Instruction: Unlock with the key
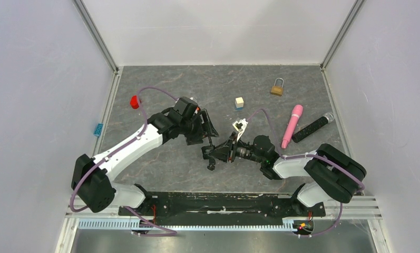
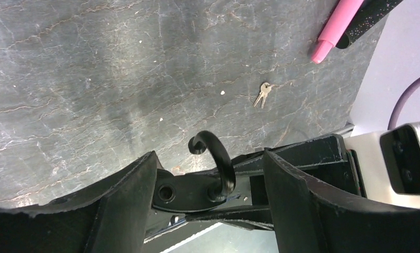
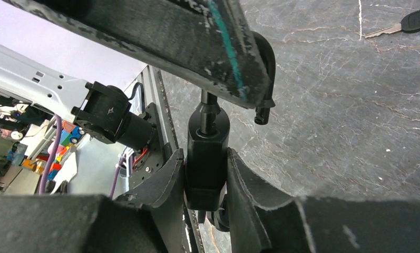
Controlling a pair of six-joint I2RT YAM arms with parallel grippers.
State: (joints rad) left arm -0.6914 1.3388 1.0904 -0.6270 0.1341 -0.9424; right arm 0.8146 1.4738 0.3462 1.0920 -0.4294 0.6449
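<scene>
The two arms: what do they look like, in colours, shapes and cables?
Both the left arm and the right arm have white rounded links between bulky black joint housings. A purple cable runs along each. The left tool and the right tool are black, with broad, curved fingers scuffed at the edges.

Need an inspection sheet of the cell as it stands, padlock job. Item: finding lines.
Surface: grey stone-pattern mat, a few pale specks.
Job's things: black padlock, free end of its shackle out of the body; pair of small keys and black-headed key loose on the mat.
Clutter: brass padlock, small cube, pink cylinder, black speckled stick, red block.
Grippers: right gripper shut on the black padlock's body; left gripper open, fingers either side of the shackle.
Cables: purple cables loop along both arms.
Surroundings: white walls; blue piece outside the mat's left edge.
</scene>
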